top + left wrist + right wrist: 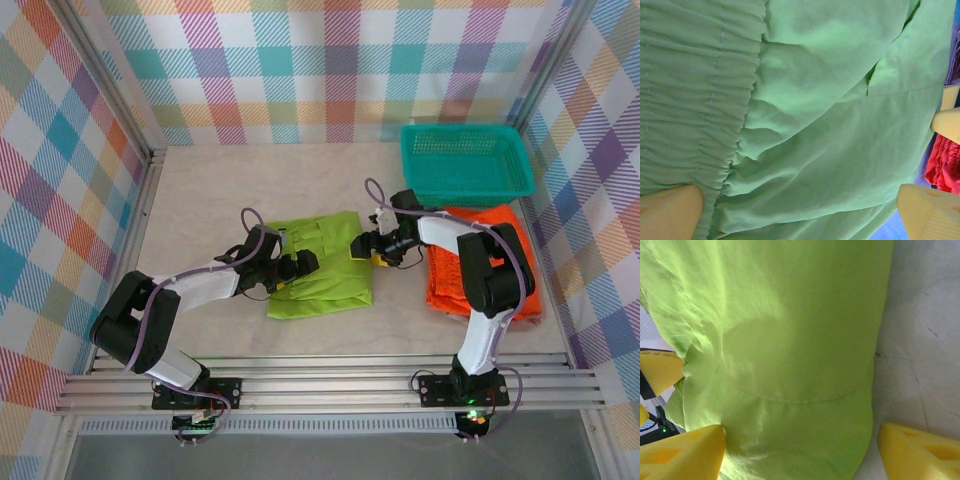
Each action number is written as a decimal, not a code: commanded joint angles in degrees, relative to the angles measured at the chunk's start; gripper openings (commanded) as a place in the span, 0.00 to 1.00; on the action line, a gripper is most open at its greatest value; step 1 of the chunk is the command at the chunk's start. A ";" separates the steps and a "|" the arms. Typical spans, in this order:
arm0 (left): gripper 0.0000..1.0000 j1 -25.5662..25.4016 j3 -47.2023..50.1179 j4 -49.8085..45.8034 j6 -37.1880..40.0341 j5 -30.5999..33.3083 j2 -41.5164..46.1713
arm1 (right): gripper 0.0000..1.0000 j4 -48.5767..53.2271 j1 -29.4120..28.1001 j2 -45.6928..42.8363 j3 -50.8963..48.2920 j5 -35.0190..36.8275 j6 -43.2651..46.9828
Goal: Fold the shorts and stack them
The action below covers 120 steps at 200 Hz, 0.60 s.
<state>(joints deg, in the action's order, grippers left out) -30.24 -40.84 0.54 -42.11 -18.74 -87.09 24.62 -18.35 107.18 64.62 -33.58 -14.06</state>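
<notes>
At table (200,200) centre, lime green shorts (322,268) are straddled by released jaws at 9 and 3 o'clock.

Orange shorts (440,285), seemingly half behind arm (490,275)

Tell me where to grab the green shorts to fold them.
Pinch the green shorts at their right-hand edge, coming in from the right, low over the table: they lie flat, so only that thin edge offers a grip.
</notes>
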 commanded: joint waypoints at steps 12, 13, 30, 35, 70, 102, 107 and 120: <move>1.00 -0.16 2.35 -3.79 1.43 2.40 -2.07 | 0.74 -3.01 0.15 1.85 1.12 -3.36 -1.81; 1.00 -0.17 2.30 -3.79 1.42 2.40 -2.09 | 0.74 -3.05 0.15 1.92 1.12 -3.35 -1.83; 1.00 -0.17 2.17 -3.74 1.30 2.26 -2.27 | 0.72 -3.56 -0.09 2.88 1.12 -3.95 -2.43; 1.00 -0.16 2.13 -3.63 1.24 2.29 -2.29 | 0.72 -3.75 -0.16 2.96 1.12 -4.12 -2.53; 1.00 -0.17 2.12 -3.34 0.98 2.22 -2.30 | 0.65 -5.37 -1.50 3.92 1.02 -5.07 -3.34; 1.00 -0.09 2.09 -2.64 0.36 2.08 -1.99 | 0.52 -5.53 -3.14 4.31 1.63 -4.16 -3.56; 1.00 -0.12 2.14 -2.51 0.21 1.96 -1.95 | 0.50 -5.57 -3.34 4.27 1.56 -4.04 -3.64; 1.00 -0.13 2.06 -2.38 0.03 1.96 -1.86 | 0.44 -5.85 -3.62 4.02 1.43 -4.02 -3.93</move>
<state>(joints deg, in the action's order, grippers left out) -30.26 -40.84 0.64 -42.19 -18.74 -87.11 19.94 -20.91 110.85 65.06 -36.47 -17.76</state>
